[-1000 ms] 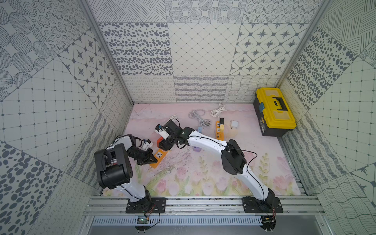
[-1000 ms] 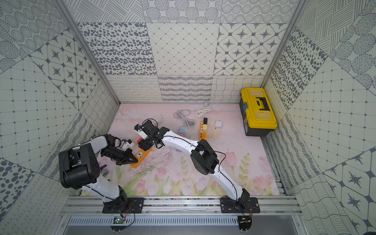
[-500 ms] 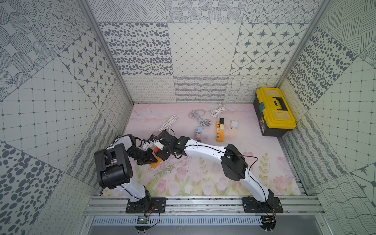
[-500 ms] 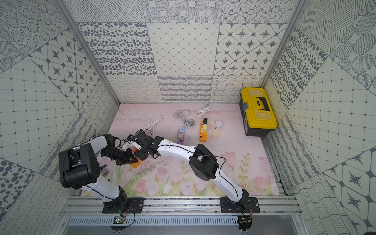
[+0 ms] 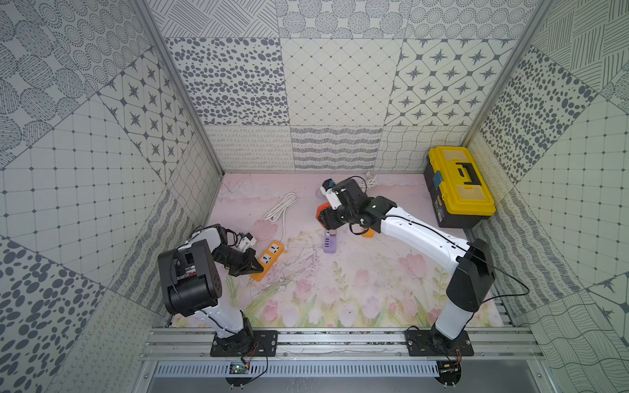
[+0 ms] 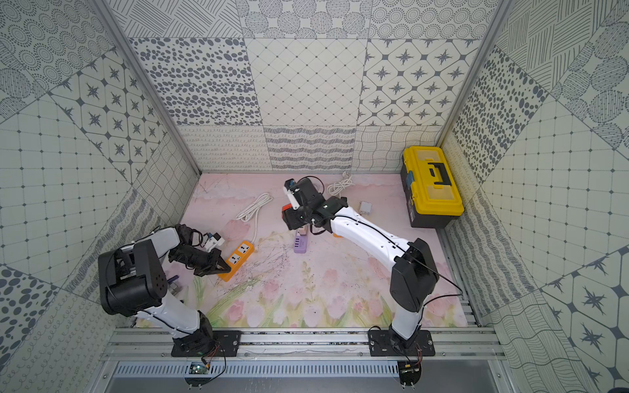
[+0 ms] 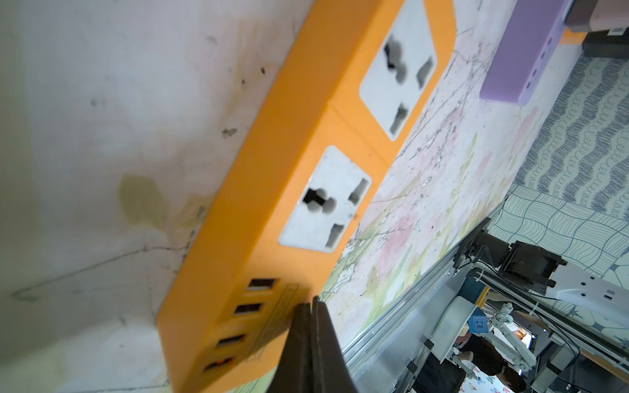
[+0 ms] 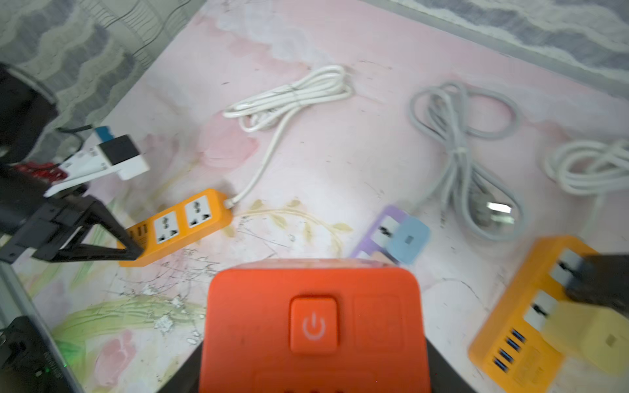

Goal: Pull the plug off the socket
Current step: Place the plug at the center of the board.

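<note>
Plug (image 8: 313, 326), red, is held above the table (image 5: 340, 289), clamped between the right jaws, while the orange socket strip (image 5: 271, 260) is touched by the left jaws, pressed together.

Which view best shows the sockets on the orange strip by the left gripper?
Left wrist: the orange strip fills the frame, both sockets empty, the shut left gripper at its USB end. Right wrist shows the strip smaller; in both top views the strip is tiny.
</note>
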Tool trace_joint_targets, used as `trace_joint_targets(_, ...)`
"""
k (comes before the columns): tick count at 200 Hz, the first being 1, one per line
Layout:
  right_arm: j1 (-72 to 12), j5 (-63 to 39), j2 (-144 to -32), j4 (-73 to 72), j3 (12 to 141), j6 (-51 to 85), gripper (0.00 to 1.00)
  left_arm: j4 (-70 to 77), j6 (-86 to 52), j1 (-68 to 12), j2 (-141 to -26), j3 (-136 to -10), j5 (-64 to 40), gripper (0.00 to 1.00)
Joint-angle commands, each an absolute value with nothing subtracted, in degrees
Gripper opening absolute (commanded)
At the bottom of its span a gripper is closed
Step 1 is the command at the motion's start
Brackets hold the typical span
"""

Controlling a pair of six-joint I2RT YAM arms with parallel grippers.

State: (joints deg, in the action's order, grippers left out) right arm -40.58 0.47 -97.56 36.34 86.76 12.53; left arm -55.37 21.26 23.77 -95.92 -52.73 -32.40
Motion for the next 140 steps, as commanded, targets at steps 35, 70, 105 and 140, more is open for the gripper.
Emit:
trace_joint_targets(35,-19.29,2.73,-91.87,47.29,76.91,15.91,0.09,-48.20,21.71,23.87,-96.39,-52.06,-18.63,0.00)
trace_joint_targets(70,-11.32,10.93,-99.09,52.19,81.14,14.64,0.12,-48.04,21.67,23.88,-96.07,-51.92,-18.49,0.00)
trace_joint_targets(105,-7.45,13.35,-109.26,54.78,89.11,12.71,0.16,-48.01,21.66,23.90,-96.03,-51.92,-18.46,0.00)
trace_joint_targets(140,-5.05,14.95,-116.52,54.13,94.65,11.15,0.26,-47.99,21.62,23.89,-95.98,-51.86,-18.56,0.00)
